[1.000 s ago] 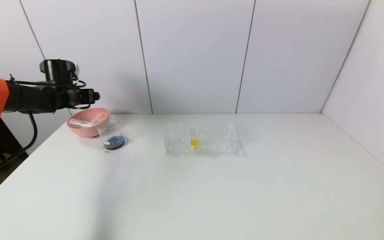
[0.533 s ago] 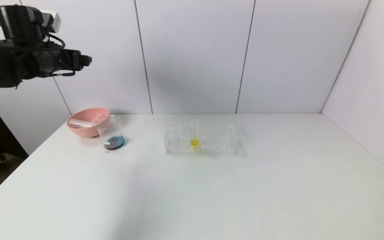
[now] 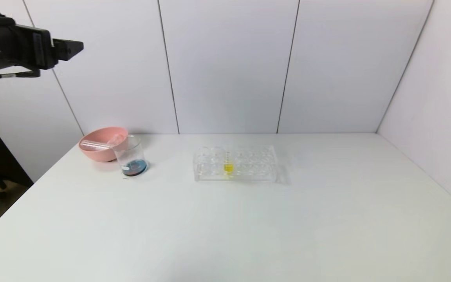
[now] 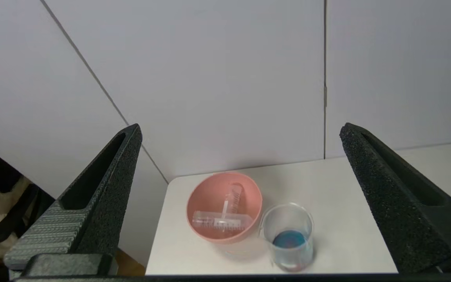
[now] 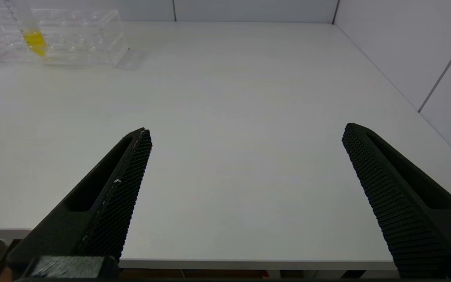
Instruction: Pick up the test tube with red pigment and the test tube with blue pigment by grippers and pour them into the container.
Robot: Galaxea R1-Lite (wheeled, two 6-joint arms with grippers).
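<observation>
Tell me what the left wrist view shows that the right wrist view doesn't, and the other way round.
Only the left wrist view shows the pink bowl with two emptied clear tubes lying crossed inside, and beside it the container with dark blue liquid at its bottom, seen past the open left gripper. Only the right wrist view shows the clear tube rack holding the yellow-liquid tube, beyond the open, empty right gripper. Both show the white table and the grey wall panels.
</observation>
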